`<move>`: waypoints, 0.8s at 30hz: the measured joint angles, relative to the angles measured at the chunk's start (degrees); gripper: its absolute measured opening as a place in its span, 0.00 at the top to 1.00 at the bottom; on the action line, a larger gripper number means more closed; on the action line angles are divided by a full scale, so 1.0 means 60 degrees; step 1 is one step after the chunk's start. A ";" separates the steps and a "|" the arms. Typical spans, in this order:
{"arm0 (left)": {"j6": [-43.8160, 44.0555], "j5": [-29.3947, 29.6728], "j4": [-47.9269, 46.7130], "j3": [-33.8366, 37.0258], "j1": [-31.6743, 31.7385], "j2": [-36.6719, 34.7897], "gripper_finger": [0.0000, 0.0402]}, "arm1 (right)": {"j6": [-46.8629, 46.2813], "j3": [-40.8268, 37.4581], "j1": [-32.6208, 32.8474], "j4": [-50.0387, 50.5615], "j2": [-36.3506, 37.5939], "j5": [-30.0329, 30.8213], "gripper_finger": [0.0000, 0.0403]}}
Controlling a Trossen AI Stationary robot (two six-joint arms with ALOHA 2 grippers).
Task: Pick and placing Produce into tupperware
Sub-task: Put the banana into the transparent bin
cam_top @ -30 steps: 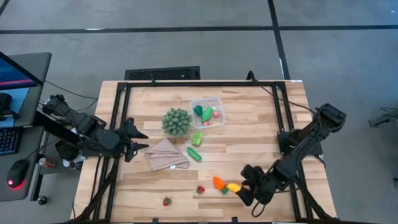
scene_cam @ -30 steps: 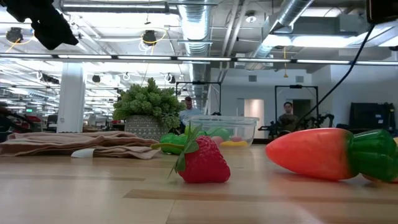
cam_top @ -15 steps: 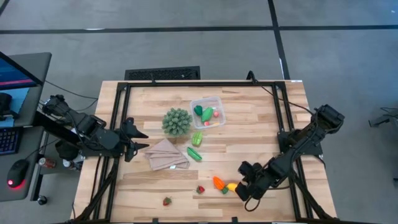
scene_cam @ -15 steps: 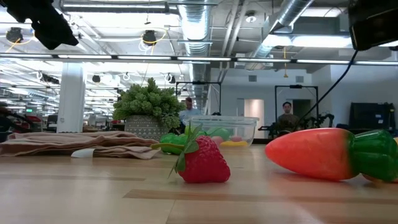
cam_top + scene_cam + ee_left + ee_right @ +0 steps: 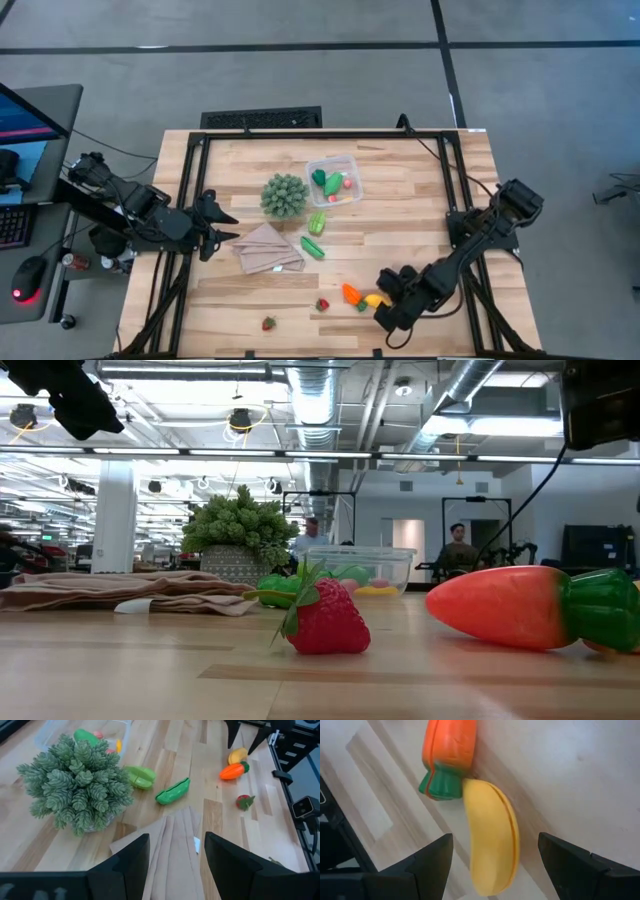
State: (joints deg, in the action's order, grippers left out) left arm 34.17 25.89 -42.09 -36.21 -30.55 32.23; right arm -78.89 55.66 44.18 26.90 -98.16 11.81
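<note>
At the table's six-o'clock edge the right gripper [image 5: 385, 312], jaws spread and empty, straddles the small yellow toy banana [image 5: 491, 840] at its ten o'clock, long axis between the fingers, touching the orange carrot [image 5: 449, 747]; left gripper [image 5: 215, 225] idles partly parted

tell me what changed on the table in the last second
The right claw lowered and turned a little over the banana, jaws open with the banana between them, nothing gripped yet. The left claw stayed by the folded cloth. The container, spiky plant, pods and strawberries did not move.
</note>
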 joint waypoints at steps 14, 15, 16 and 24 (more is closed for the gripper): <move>0.0004 -0.0001 -0.0007 0.0000 -0.0003 0.0000 0.55 | 0.0222 0.0069 -0.0010 0.0647 -0.0103 0.0007 0.29; 0.0004 0.0000 -0.0006 0.0000 -0.0001 0.0000 0.55 | 0.0273 0.0069 -0.0010 0.0640 -0.0103 0.0007 0.29; 0.0004 0.0000 -0.0004 0.0000 0.0000 0.0000 0.55 | 0.0376 0.0069 -0.0010 0.0611 -0.0103 0.0005 0.29; -0.0004 0.0049 -0.0013 0.0000 0.0000 0.0000 0.55 | 0.0955 0.0069 -0.0010 0.0494 -0.0103 0.0000 0.29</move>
State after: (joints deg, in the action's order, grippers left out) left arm 34.15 26.18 -42.16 -36.21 -30.55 32.23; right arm -73.16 56.07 44.12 29.86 -98.78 11.81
